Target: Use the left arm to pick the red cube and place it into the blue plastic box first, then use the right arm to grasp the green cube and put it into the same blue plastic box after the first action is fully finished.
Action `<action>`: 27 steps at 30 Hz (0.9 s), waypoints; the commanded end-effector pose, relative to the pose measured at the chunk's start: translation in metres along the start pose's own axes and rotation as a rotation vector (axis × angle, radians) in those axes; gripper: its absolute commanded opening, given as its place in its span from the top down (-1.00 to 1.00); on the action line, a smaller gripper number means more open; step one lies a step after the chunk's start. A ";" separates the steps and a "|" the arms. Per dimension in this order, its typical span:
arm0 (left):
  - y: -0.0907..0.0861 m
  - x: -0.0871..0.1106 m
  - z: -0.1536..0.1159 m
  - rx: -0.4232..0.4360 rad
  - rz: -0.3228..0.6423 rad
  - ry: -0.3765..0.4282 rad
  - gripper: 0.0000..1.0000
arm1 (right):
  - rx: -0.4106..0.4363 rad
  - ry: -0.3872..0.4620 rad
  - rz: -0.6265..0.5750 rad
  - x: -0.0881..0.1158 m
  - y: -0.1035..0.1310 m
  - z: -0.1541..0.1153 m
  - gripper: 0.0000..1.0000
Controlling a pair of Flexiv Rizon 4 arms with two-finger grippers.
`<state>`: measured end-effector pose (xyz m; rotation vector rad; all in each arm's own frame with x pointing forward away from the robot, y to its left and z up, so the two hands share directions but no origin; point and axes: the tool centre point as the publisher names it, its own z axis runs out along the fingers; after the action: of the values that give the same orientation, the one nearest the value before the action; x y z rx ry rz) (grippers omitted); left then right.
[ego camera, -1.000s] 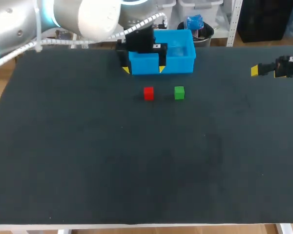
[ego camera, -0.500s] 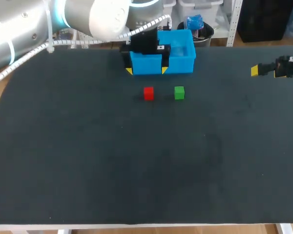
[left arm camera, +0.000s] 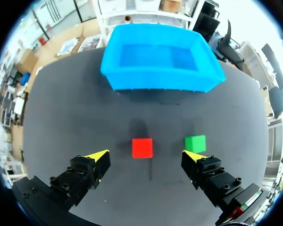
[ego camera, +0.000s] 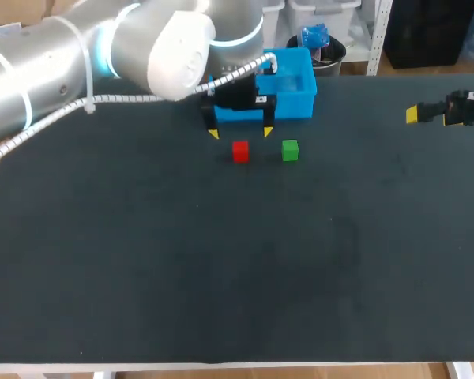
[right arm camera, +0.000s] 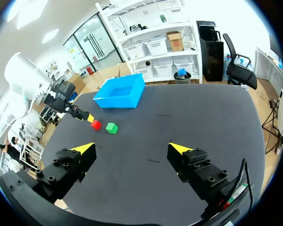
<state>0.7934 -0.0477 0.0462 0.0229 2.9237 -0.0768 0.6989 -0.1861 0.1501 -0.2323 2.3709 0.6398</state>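
Observation:
The red cube and the green cube lie side by side on the black table, just in front of the blue plastic box. My left gripper hangs open above the table between the box and the red cube. In the left wrist view the red cube sits between and slightly ahead of the open gripper; the green cube lies by one yellow tip, and the empty box is farther ahead. My right gripper is open, far from the cubes at the table's right edge.
The left arm stretches across the table's back left corner. The black tabletop is bare apart from the two cubes and the box.
The left gripper has come forward from over the box's front wall toward the red cube. The right arm has stayed still.

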 end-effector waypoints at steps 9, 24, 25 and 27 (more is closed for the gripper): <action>0.004 -0.001 0.027 -0.021 -0.050 0.008 -1.00 | 0.002 0.001 0.000 0.000 0.000 0.001 -1.00; 0.003 0.001 0.047 -0.029 -0.077 0.024 -1.00 | 0.002 0.001 0.000 0.000 0.000 0.001 -1.00; 0.004 0.001 0.048 -0.030 -0.077 0.025 -1.00 | 0.002 0.001 0.000 0.000 0.000 0.001 -1.00; 0.004 0.001 0.048 -0.036 -0.079 0.024 -1.00 | 0.002 0.001 0.000 0.000 0.000 0.001 -1.00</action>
<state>0.7990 -0.0435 -0.0003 -0.0953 2.9446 -0.0448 0.6989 -0.1861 0.1501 -0.2323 2.3709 0.6398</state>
